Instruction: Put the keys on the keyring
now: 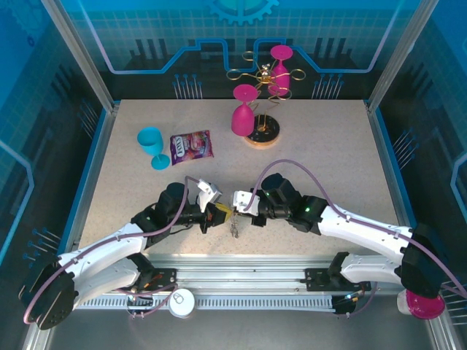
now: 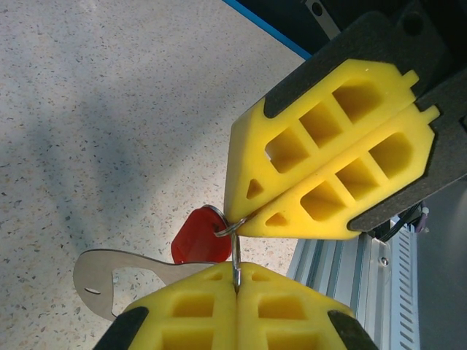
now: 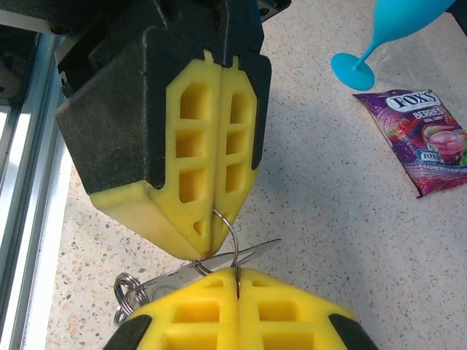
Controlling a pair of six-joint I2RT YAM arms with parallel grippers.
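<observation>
Pinching the same thin wire ring (image 3: 232, 237) from opposite sides, the left gripper (image 1: 220, 214) and the right gripper (image 1: 238, 200) meet tip to tip near the front edge of the table (image 1: 328, 168), both with their yellow pads pressed fully together. Below the meeting point in the top view, a small bundle of metal hangs, too fine to sort out from there.

The left wrist view gives the detail. The left gripper (image 2: 237, 283) clamps the ring from the left and the right gripper (image 2: 235, 220) clamps it from the right. The key (image 2: 198, 238), its red head just behind the ring and touching it, sits between them. Whether the ring passes through the head, I cannot tell. The flat grey keyring (image 2: 109, 273) reaches out to the left, off the table.

The right wrist view adds what lies on the other side. A cluster of small rings (image 3: 125, 292) hangs at the keyring's (image 3: 219, 264) end, beside the right gripper (image 3: 237, 283) and under the left gripper (image 3: 212, 227).

The table is speckled beige. On it stand an upright blue goblet (image 1: 152, 143), a purple sweet packet (image 1: 192, 146) and, further back, a gold wire rack (image 1: 263, 76) on a round wooden base, holding two pink goblets (image 1: 244, 115). Blue printed panels in an aluminium frame wall the cell.
</observation>
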